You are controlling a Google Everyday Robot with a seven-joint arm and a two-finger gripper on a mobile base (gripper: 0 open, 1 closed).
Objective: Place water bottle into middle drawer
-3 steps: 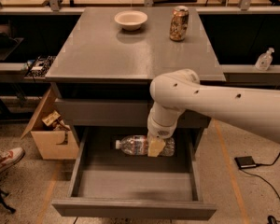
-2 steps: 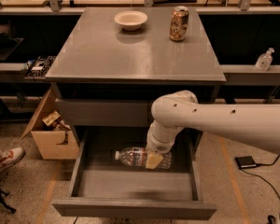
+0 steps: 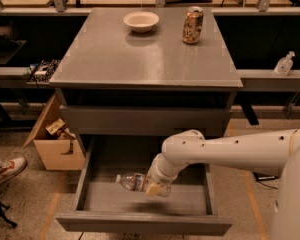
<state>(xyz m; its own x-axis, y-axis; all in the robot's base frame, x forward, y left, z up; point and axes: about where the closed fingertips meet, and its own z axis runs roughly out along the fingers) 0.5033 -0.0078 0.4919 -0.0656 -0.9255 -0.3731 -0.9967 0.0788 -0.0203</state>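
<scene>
The water bottle (image 3: 131,181) is clear plastic with a white cap pointing left. It lies on its side, held just above the floor of the open drawer (image 3: 90,196). My gripper (image 3: 154,186) is at the end of the white arm that comes in from the right. It is shut on the bottle's right half, inside the drawer's opening. The bottle's bottom end shows just past the gripper.
A gold-patterned can (image 3: 192,25) and a white bowl (image 3: 141,21) stand on the grey cabinet top (image 3: 115,59). A closed grey drawer front (image 3: 140,120) sits above the open drawer. A cardboard box (image 3: 55,139) stands at the left. A shoe (image 3: 5,171) shows at the far left.
My gripper has moved down and toward the front with the bottle, going deeper into the open drawer. The bottle stays on its side, cap to the left.
</scene>
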